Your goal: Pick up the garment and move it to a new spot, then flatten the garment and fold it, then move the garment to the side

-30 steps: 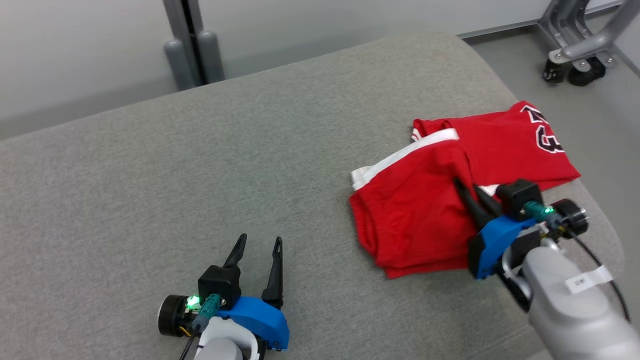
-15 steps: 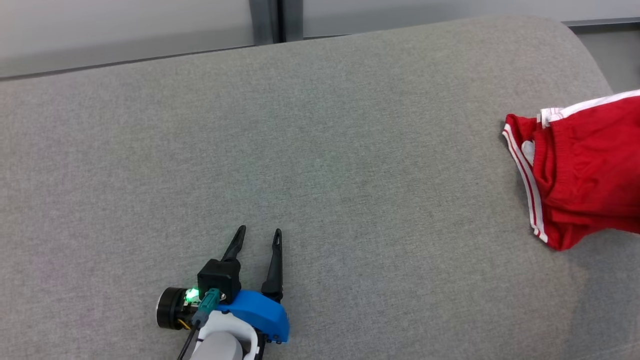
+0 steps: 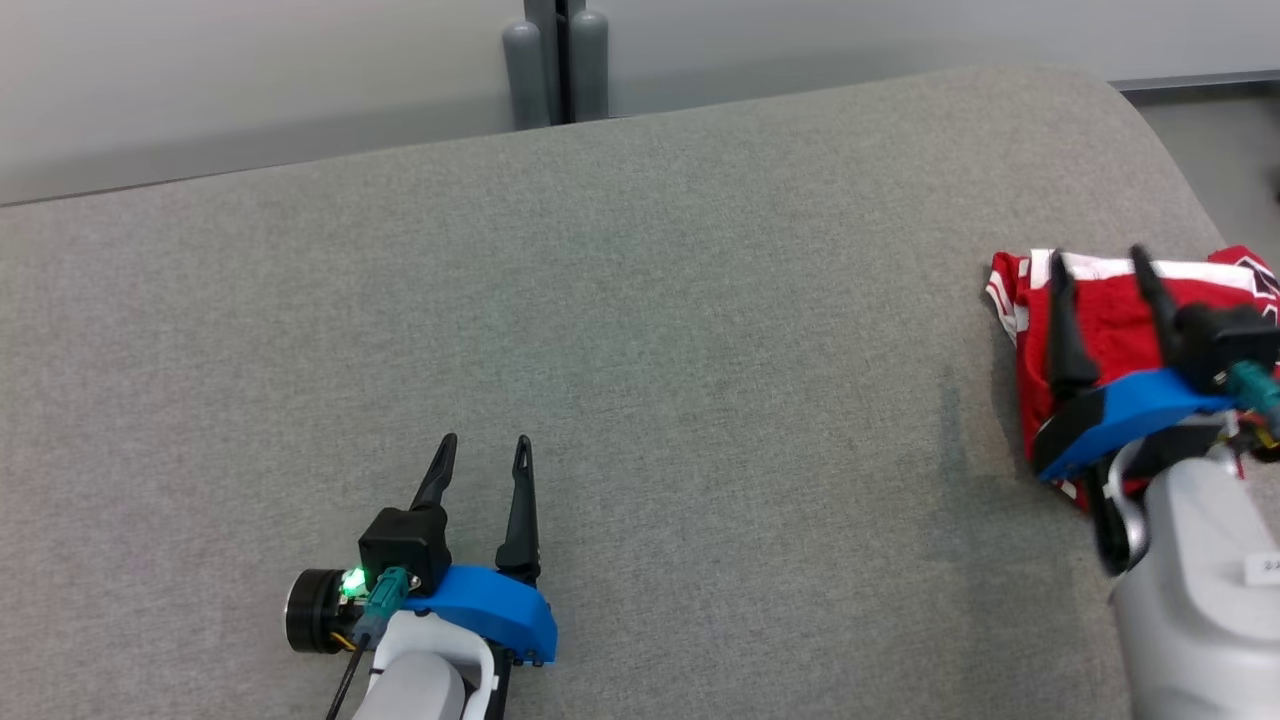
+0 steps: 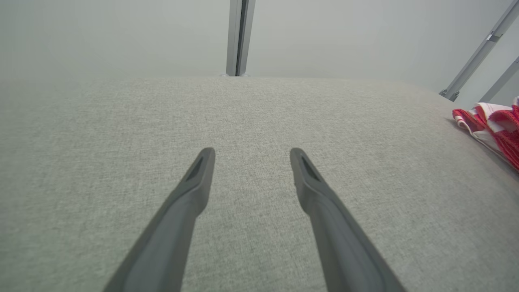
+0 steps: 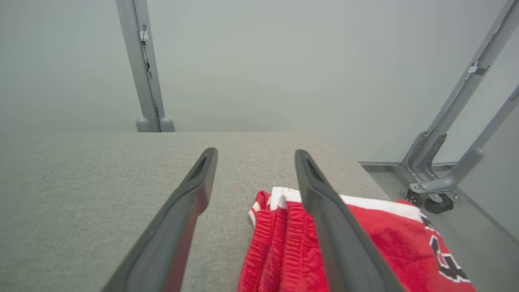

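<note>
The garment point(image 3: 1112, 330), red shorts with white trim, lies bunched over a red jersey with a black number at the right end of the grey fabric surface point(image 3: 640, 300). My right gripper point(image 3: 1097, 253) hovers over it, open, with nothing between its fingers. In the right wrist view the right gripper point(image 5: 256, 152) stands wide and the garment point(image 5: 385, 235) sits below and right of it, partly under the right finger. My left gripper point(image 3: 485, 442) rests open at the lower left, far from the cloth. In the left wrist view the left gripper point(image 4: 251, 151) is over bare fabric, and the garment point(image 4: 494, 123) shows at the far right edge.
A grey post point(image 3: 555, 60) stands behind the surface's far edge. On the floor to the right is a metal frame with a caster wheel point(image 5: 436, 202). The surface's rounded right edge point(image 3: 1180, 170) runs close by the garment.
The right gripper, shut on the garment a second ago, has opened and the cloth lies free under it. The head camera has panned meanwhile. The left gripper has stayed open.
</note>
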Robot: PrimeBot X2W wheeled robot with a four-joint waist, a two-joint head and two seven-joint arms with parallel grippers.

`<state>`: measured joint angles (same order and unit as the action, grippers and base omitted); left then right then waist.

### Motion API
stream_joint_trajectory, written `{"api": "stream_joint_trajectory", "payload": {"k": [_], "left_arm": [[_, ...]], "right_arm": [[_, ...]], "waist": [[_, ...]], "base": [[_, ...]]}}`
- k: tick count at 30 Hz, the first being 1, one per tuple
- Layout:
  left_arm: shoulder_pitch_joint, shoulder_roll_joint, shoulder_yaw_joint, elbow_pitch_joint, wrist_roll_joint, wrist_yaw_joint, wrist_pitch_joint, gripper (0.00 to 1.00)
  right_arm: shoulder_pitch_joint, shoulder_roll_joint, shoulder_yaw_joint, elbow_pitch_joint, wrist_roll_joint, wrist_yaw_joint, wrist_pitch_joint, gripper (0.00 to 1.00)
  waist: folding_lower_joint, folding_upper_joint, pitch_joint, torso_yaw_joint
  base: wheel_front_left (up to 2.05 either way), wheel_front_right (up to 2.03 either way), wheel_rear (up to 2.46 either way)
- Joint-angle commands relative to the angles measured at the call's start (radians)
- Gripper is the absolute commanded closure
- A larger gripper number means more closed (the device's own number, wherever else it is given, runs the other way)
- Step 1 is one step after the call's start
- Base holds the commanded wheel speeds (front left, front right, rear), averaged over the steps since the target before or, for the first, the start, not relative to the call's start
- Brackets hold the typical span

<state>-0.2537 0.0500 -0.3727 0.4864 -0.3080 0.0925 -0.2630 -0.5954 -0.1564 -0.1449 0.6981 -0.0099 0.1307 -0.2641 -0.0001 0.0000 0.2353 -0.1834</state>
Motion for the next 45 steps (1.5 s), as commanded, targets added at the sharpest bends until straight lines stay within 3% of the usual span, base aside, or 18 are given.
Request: {"api": "stream_joint_trajectory", "payload": {"k": [1, 9, 21, 32, 33, 37, 45], "left_arm": [[0.010, 0.001, 0.001, -0.004, -0.001, 0.005, -0.002, 0.00], [0.056, 0.000, 0.048, -0.026, -0.007, 0.021, -0.002, 0.00], [0.133, 0.000, 0.112, -0.039, -0.005, 0.027, -0.002, 0.00], [0.187, 0.000, 0.172, -0.056, -0.013, -0.004, -0.002, 0.00], [0.188, 0.001, 0.169, -0.050, -0.017, -0.005, 0.001, 1.00], [0.207, 0.001, 0.168, -0.024, -0.028, -0.007, 0.009, 1.00], [0.198, 0.001, 0.204, -0.048, -0.169, -0.031, 0.050, 1.00]], "right_arm": [[0.036, 0.016, 0.008, -0.009, 0.011, 0.000, 0.000, 0.00], [0.219, 0.102, 0.117, -0.122, 0.080, 0.000, 0.000, 0.00], [0.331, 0.103, 0.192, -0.143, 0.154, 0.000, 0.000, 0.00], [0.358, 0.104, 0.211, -0.149, 0.180, 0.000, 0.000, 0.00], [0.340, 0.107, 0.210, -0.142, 0.178, 0.000, 0.000, 1.00], [0.358, 0.109, 0.205, -0.113, 0.188, 0.000, 0.008, 1.00], [0.368, 0.108, 0.181, -0.147, 0.346, 0.000, 0.054, 1.00]], "waist": [[0.0001, 0.0000, -0.007, 0.003], [0.0001, 0.0000, -0.069, 0.064], [0.0001, 0.0000, -0.155, 0.149], [0.0001, 0.0000, -0.200, 0.141], [0.0001, -0.0001, -0.200, 0.142], [0.0001, -0.0001, -0.201, 0.143], [0.0001, -0.0001, -0.203, 0.145]], "base": [[0.00, 0.00, 0.00], [0.00, 0.00, 0.00], [0.00, 0.00, 0.00], [0.00, 0.00, 0.00], [0.00, 0.00, 0.00], [0.00, 0.00, 0.00], [0.00, 0.00, 0.00]]}}
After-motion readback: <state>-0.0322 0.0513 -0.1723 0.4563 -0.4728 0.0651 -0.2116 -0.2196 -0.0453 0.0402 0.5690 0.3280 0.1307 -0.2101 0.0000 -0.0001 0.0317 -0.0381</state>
